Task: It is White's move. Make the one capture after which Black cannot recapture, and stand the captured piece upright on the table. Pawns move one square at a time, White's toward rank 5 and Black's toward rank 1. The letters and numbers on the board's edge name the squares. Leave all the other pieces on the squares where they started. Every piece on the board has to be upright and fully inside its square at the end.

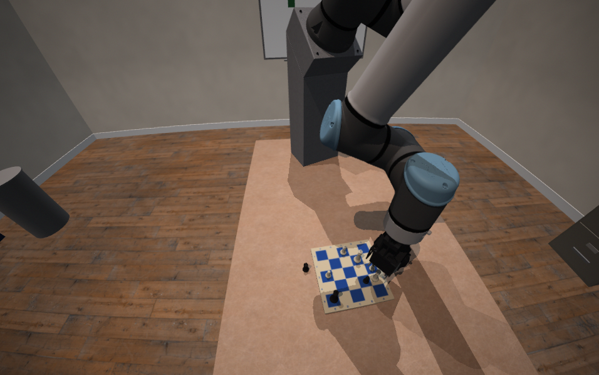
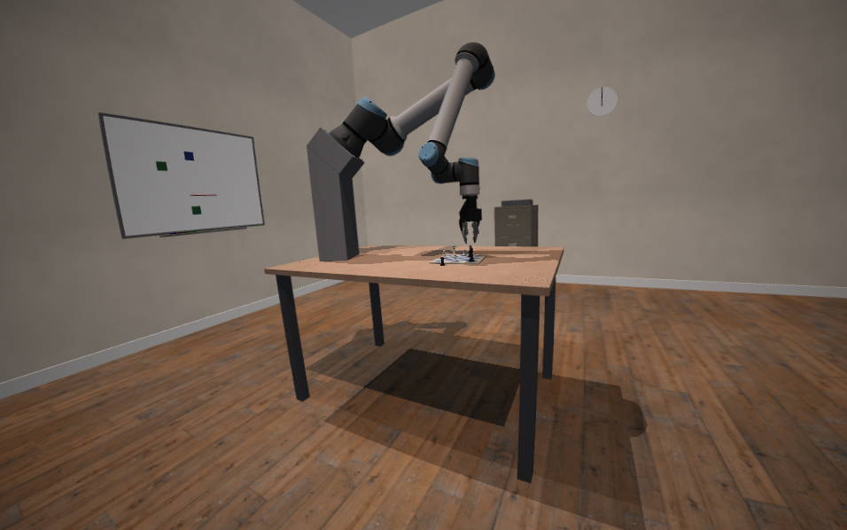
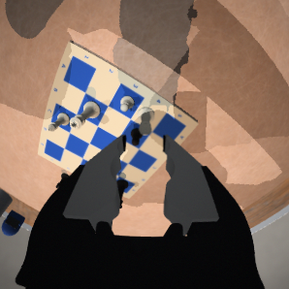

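1. Dark two-finger claw [image 3: 144,141] hangs over the right edge of the blue and cream chess board [image 1: 348,308]. Its fingers are partly spread, with nothing between them.
2. Just past the fingertips stands a white chess piece [image 3: 145,115], with a black chess piece [image 3: 144,127] right next to it. The claw is above them and does not touch them.
3. One small black pawn [image 1: 305,267] stands upright on the light wooden table [image 1: 265,221], just off the board's left edge.
4. More white pieces [image 3: 89,111] stand near the far edge of the board, well away from the fingers.
5. One tall black piece [image 1: 334,296] stands at the board's near left corner.
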`<state>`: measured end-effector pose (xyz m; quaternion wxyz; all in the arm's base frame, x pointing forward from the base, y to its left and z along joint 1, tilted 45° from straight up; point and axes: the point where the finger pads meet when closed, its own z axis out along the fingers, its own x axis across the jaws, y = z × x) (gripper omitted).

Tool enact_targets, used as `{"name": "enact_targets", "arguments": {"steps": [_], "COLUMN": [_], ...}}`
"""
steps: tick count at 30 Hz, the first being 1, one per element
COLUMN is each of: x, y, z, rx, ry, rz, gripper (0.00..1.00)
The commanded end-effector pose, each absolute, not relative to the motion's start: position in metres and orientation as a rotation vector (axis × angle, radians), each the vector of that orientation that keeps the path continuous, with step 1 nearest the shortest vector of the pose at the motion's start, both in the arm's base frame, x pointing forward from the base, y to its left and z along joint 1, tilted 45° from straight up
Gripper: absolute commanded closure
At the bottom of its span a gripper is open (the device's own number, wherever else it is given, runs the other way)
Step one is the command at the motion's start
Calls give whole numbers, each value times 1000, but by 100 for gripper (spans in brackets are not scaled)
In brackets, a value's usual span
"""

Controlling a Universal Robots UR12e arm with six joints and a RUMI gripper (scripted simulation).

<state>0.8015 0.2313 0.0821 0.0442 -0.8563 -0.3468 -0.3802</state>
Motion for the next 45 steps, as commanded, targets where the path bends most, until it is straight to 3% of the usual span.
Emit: {"name": "enact_targets", "arguments": {"steps": [1,45], "x": [802,825], "y": [231,244], "z": [83,56], "rx": [-2617,-2617], "ry": [-1060,-1060], "rz": [-1163,-1163], "gripper": [75,75]}}
